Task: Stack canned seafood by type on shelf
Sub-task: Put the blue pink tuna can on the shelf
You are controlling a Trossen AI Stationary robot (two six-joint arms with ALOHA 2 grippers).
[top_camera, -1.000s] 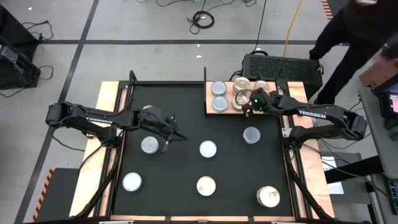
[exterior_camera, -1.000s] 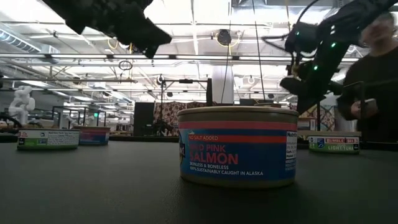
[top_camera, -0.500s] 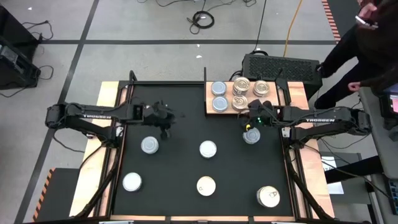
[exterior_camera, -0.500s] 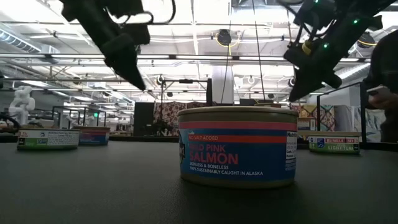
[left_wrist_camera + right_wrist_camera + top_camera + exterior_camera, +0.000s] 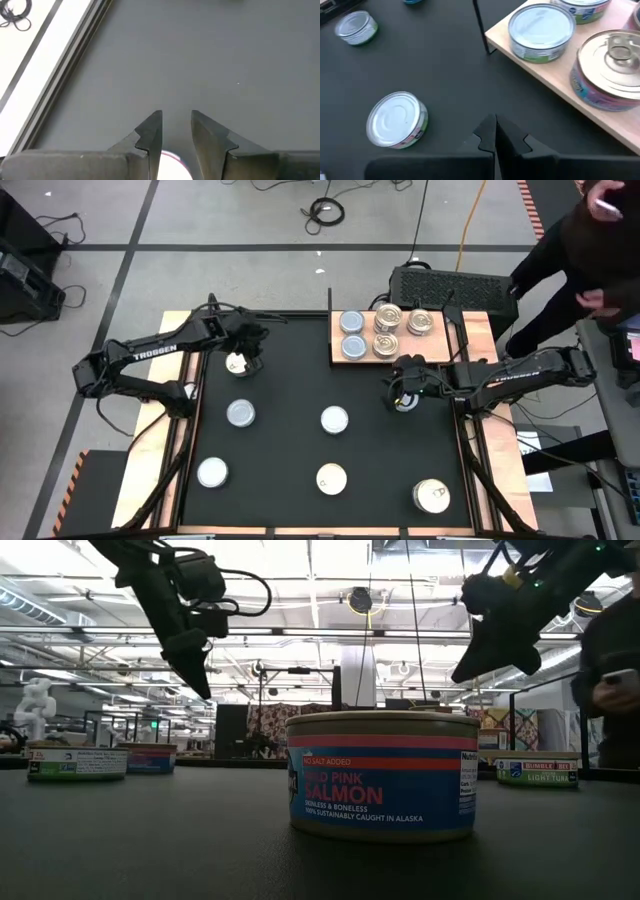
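The left hand (image 5: pixel 238 363), fingers apart, hovers over a tin (image 5: pixel 236 364); the shelf (image 5: pixel 361 352) lies at three o'clock. The right hand (image 5: pixel 404 393) is pressed together.

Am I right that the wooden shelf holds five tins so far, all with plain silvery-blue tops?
Not quite. The shelf does hold five tins, but only the two at its left end have plain silvery-blue tops; the other three have gold pull-tab tops. The high view shows it, and the right wrist view shows both kinds close up.
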